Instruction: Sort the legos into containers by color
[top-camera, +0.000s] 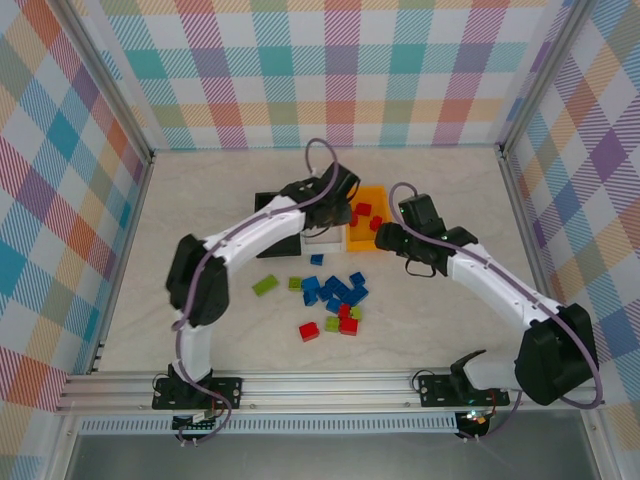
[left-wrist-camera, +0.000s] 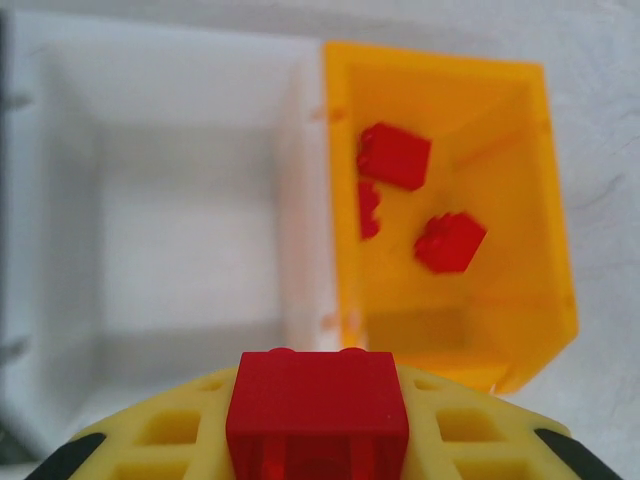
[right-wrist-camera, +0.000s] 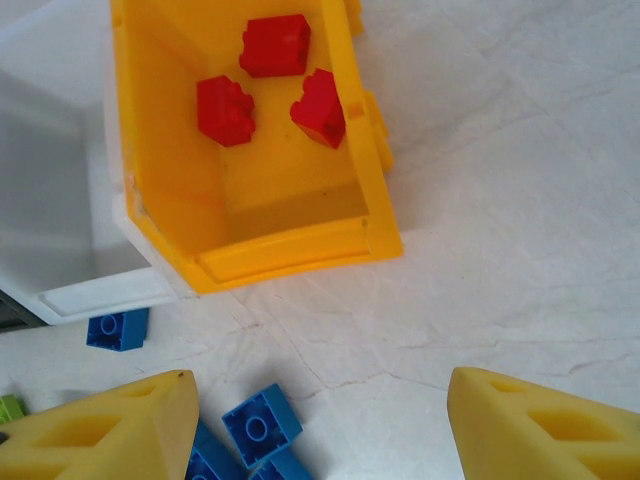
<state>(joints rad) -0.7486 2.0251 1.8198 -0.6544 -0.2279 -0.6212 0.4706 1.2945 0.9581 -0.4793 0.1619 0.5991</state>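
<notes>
Pastel plaid walls (top-camera: 300, 70) enclose a pale, marble-patterned tabletop (top-camera: 200, 200). Near its centre three small open-topped plastic bins stand side by side: a black bin (top-camera: 268, 200) on the left, a white bin (top-camera: 322, 240) in the middle and an orange-yellow bin (top-camera: 375, 192) on the right, the last two touching. Three red bricks (right-wrist-camera: 275, 45) lie inside the orange-yellow bin.

The left gripper (left-wrist-camera: 318, 440) hangs over the row, about where the white and orange-yellow bins meet. Its yellow fingers (left-wrist-camera: 170, 435) are clamped on a small red studded plastic brick (left-wrist-camera: 318, 405).

The right gripper (right-wrist-camera: 320, 430) hovers by the right edge of the orange-yellow bin. Its jaws stand apart with nothing between them.

Loose legos lie on the table between the bins and the arm bases. There is a cluster of blue bricks (top-camera: 335, 290), a lime-green brick (top-camera: 265, 286) off to the left, and a few loose red bricks (top-camera: 345, 320) nearest the bases.
</notes>
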